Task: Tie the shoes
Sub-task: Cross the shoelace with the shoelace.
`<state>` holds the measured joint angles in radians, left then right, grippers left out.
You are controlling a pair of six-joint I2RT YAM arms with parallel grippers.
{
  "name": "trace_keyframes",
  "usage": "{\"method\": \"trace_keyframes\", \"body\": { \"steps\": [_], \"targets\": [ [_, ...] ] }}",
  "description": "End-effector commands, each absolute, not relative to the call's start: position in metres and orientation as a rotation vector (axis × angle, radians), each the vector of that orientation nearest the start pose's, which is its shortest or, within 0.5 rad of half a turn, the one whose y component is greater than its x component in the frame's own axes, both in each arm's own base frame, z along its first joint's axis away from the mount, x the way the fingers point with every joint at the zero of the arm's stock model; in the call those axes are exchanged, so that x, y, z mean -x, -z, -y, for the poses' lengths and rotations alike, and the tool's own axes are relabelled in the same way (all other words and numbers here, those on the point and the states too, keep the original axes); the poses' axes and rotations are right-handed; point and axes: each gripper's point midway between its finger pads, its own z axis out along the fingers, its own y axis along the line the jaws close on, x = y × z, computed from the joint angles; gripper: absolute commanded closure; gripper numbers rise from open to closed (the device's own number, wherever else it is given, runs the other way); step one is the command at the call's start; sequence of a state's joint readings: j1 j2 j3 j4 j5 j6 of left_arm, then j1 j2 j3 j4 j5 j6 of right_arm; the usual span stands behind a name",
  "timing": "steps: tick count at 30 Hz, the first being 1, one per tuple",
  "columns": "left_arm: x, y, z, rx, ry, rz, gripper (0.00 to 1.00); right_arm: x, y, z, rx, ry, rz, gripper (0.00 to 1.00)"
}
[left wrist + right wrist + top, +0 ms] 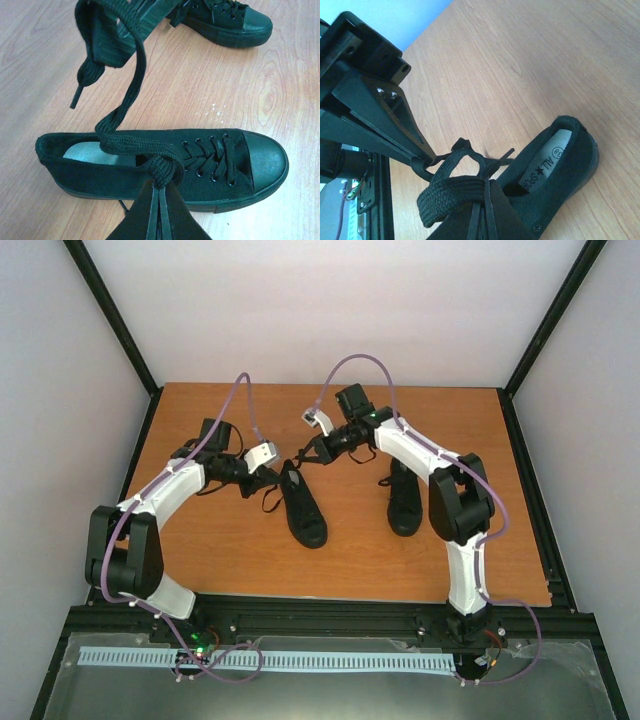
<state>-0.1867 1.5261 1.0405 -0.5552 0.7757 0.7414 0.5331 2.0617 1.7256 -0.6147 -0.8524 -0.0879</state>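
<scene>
Trouble could come from a hard tug. The left gripper (pixel 158 192) and right gripper (pixel 484 200) each pinched shut on the long black laces (pixel 131 85) of the black canvas sneaker (pixel 303 508) at mid-frame. It could slide, or a loop could slip out. The other black sneaker (pixel 403 498) lay right of it.

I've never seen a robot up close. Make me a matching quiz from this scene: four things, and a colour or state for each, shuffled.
1. left gripper
2. left shoe
3. right shoe
4. table

a. no gripper on it
b. wood brown
c. shut on a lace
d. laces lifted off it

Pairs: 1-c, 2-d, 3-a, 4-b
</scene>
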Motion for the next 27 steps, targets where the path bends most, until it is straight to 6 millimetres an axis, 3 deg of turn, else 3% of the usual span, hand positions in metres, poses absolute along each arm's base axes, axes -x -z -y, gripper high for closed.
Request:
{"method": "trace_keyframes", "body": {
  "steps": [1, 20, 27],
  "targets": [
    [-0.319, -0.163, 0.186, -1.311, 0.747, -1.880, 0.99, -0.362, -0.153, -0.370, 1.113, -1.319, -2.271, 0.97],
    [-0.313, -0.174, 0.192, -1.351, 0.793, -1.804, 0.99, -0.320, -0.118, -0.372, 1.292, -1.361, -2.375, 0.97],
    [-0.313, -0.172, 0.193, -1.355, 0.805, -1.802, 0.99, -0.317, -0.111, -0.377, 1.328, -1.386, -2.387, 0.97]
  ]
}}
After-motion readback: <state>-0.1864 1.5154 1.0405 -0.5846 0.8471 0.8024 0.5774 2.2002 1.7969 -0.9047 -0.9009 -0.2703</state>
